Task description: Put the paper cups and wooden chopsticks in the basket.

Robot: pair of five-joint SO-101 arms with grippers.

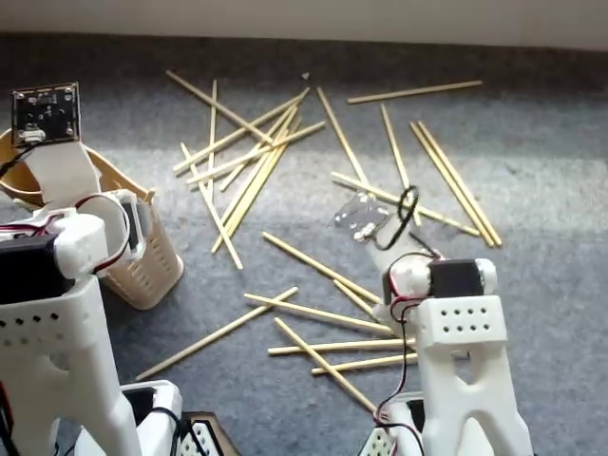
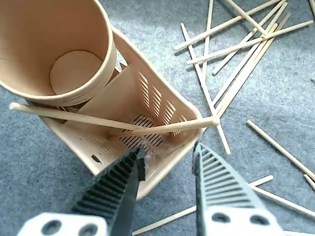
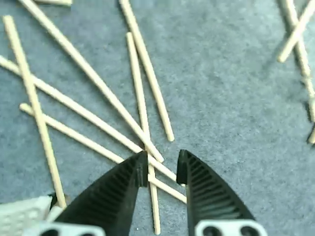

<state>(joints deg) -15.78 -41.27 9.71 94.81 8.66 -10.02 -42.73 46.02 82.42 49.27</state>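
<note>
Your left gripper [image 2: 168, 153] hangs above one corner of the basket [image 2: 150, 96], jaws partly open and nothing between them; your right gripper [image 3: 162, 158] is low over the grey cloth [image 3: 236, 88], jaws parted only a little, with crossed chopsticks [image 3: 138, 98] lying on the cloth under and around the gap; it has hold of none of them.

A stack of paper cups [image 2: 59, 44] sits at the basket's other end, well away from your left gripper; its open mouth faces your left wrist camera, and its rim rises above the basket's edge. Two chopsticks [image 2: 74, 117] lie across the top of the basket just beside the cups, their ends meeting near the middle; one tip pokes out past the basket's side wall.

From the high view you see the basket at the left of the cloth, partly under your left arm; a loose fan of chopsticks [image 1: 249, 157] lies toward the far side, a close pair [image 1: 456, 185] lies to the right, and several more [image 1: 318, 313] lie scattered around your right arm, all well apart from the basket.
</note>
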